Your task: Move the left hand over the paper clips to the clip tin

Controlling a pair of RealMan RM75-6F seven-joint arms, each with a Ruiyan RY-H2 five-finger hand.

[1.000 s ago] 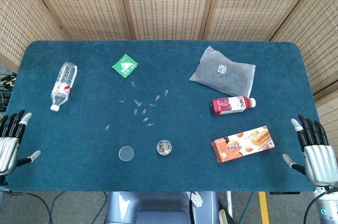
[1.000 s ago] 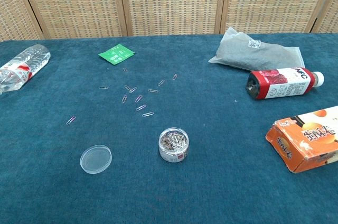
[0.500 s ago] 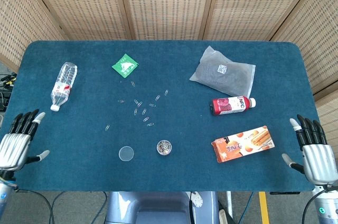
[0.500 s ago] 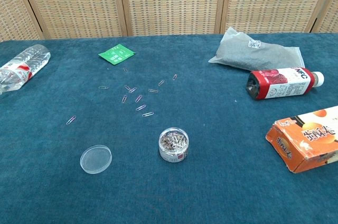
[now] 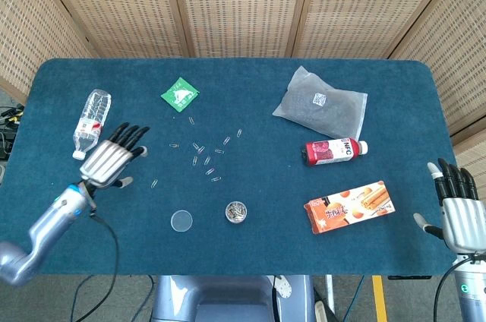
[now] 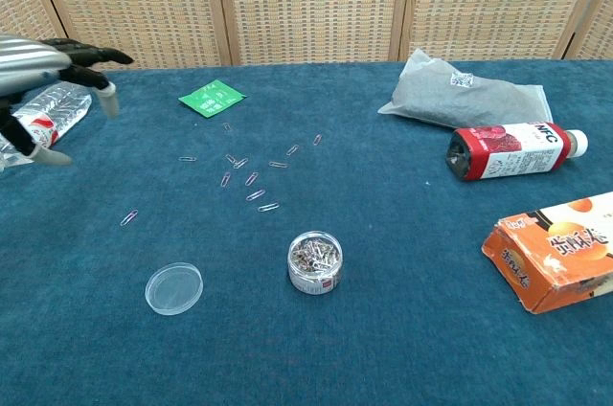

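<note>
Left hand [image 5: 112,161] hovers above the table [image 5: 250,246], fingers [image 5: 129,137] spread, holding nothing. It sits left of the paper clips [image 5: 205,156], near the water bottle [image 5: 92,121]. In the chest view it shows at the upper left edge.

Clips lie scattered mid-table, one stray [image 5: 154,183] off to the left, nearest the hand. Clip tin [image 5: 236,211] stands open nearer the front edge, right of its lid [image 5: 181,221], part-filled with clips.

Right hand [image 5: 459,212] waits at the right table edge, fingers spread, empty.

Step in hand, as judged: the reach toward the tin, early stage; hand has not yet crossed the clips. Next move calls for a sweep right and toward the front edge, high enough to clear clips and tin rim, stopping over the tin.
</note>
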